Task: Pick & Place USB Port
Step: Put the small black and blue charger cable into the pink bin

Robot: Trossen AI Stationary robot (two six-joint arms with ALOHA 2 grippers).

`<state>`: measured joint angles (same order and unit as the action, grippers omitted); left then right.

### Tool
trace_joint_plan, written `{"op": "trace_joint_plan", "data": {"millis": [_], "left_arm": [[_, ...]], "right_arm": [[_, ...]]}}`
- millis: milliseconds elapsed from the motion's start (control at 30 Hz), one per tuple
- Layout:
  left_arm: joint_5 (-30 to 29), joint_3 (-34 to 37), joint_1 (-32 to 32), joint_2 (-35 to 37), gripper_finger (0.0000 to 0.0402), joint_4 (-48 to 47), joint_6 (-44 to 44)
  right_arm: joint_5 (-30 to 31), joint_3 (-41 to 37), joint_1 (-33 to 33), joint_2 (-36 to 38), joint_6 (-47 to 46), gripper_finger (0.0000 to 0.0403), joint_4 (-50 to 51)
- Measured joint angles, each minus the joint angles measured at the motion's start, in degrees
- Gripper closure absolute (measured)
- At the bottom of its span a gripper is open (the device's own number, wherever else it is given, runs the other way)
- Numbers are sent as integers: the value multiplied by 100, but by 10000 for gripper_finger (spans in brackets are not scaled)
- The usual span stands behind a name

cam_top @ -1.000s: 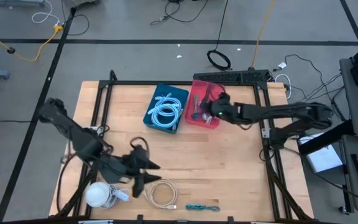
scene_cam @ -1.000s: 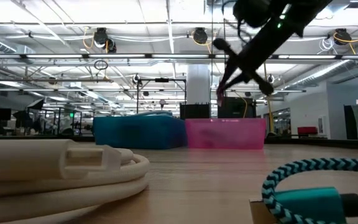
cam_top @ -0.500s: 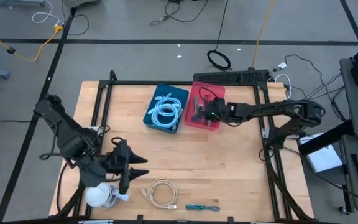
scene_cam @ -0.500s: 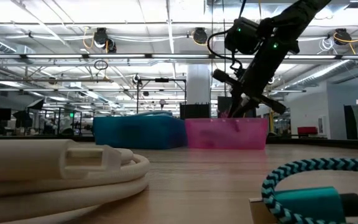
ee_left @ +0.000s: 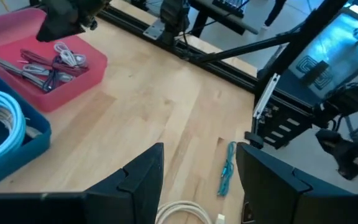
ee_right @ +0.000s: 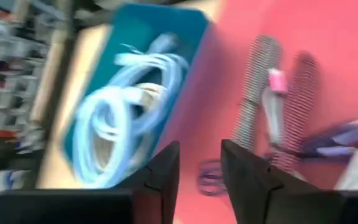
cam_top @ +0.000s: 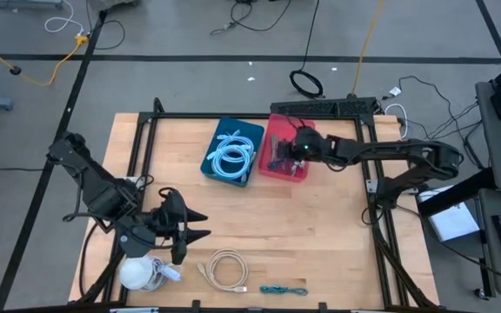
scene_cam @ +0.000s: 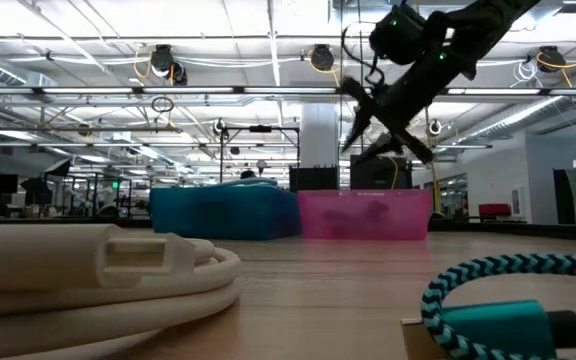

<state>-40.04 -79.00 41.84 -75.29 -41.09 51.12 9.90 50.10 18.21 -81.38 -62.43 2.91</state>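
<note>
A coiled white USB cable [cam_top: 226, 268] [scene_cam: 98, 270] and a teal braided cable [cam_top: 283, 289] [scene_cam: 508, 300] lie flat near the table's near edge. My left gripper [cam_top: 197, 235] [ee_left: 201, 168] is open, high over the table just left of the white coil. My right gripper [cam_top: 290, 148] [scene_cam: 363, 120] [ee_right: 201, 168] hovers open above the pink bin [cam_top: 296, 172] [ee_left: 73, 81], which holds several cables [ee_right: 253, 93]. Beside it, the blue bin [cam_top: 218, 174] [ee_right: 148, 31] holds coiled light-blue cables [cam_top: 233, 155].
A white rounded object [cam_top: 137, 272] sits at the near left corner, beside my left arm. A black frame [cam_top: 259, 115] runs round the table's edges. Bare wood [cam_top: 320, 235] lies between the bins and the near cables.
My left gripper has drawn back from the white coil toward the table's left edge, staying open. My right gripper stayed over the pink bin, dipped down to it, then rose again above it.
</note>
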Motion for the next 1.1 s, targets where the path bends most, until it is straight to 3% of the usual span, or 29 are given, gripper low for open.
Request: {"op": "trace_joint_plan", "data": {"millis": [133, 333, 433, 733, 867, 1100], "left_arm": [[3, 0, -87, 0, 199, 1, -64], [175, 0, -238, 0, 199, -28, -135], [283, 0, -309, 0, 199, -51, -183], [553, 0, -495, 0, 199, -250, -216], [659, 0, -561, 0, 199, -205, -198], [522, 2, -555, 0, 199, 140, 60]], "right_arm": [[-253, -8, 16, 211, 90, 269, -1009], [-802, 15, -139, 574, 250, 249, -3738], [-1002, 166, -380, 780, 325, 248, -4240], [-960, 1539, -1839, 857, 1618, 248, -3320], [-611, 2160, -2446, 733, 2163, 248, -2477], [-371, 2453, -3351, 668, 2453, 248, -1993]]}}
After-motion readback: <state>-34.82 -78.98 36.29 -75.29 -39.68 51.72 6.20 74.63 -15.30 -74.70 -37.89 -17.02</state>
